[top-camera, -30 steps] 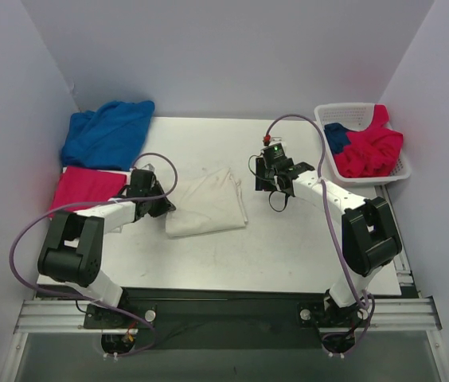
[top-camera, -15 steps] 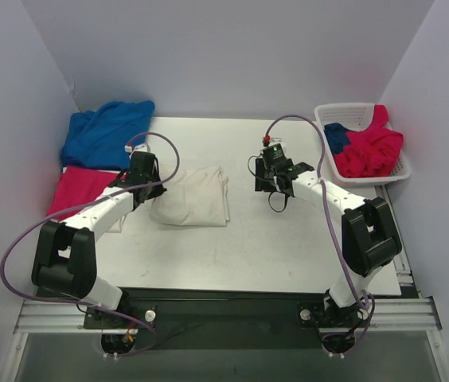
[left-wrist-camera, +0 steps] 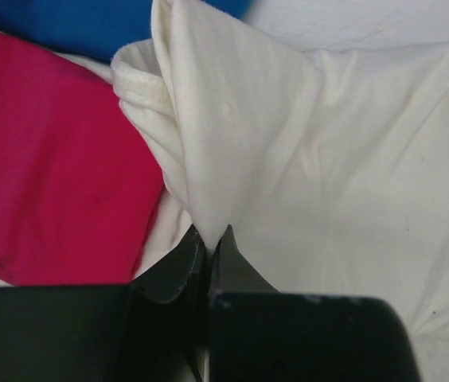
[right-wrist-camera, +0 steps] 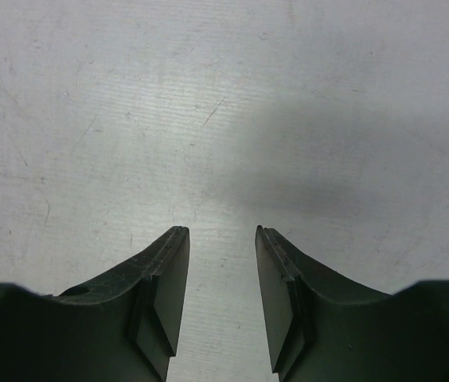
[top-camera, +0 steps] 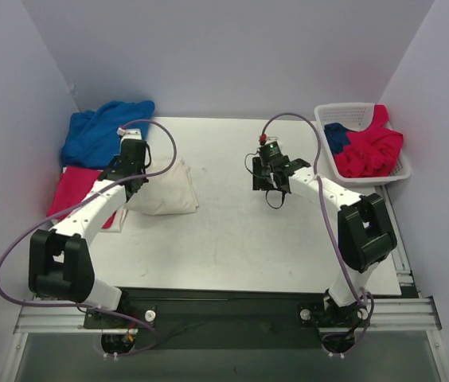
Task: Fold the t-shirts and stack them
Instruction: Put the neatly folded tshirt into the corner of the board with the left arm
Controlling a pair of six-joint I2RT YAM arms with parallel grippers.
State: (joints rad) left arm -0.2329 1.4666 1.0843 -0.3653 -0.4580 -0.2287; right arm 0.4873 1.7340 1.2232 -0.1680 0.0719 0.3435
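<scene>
Left wrist view: left claw (left-wrist-camera: 207, 236) is pinched shut on a fold of the cream t-shirt (left-wrist-camera: 336, 159). The shirt lies near the tabletop's (top-camera: 232, 239) left edge, overlapping the crimson t-shirt (left-wrist-camera: 49, 159), probably for stacking. Right claw (right-wrist-camera: 220, 239) stands parted and empty, apparently waiting.

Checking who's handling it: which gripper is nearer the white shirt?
Left. The left gripper pinches the white shirt; the right gripper hangs open over the table, to its right.
</scene>
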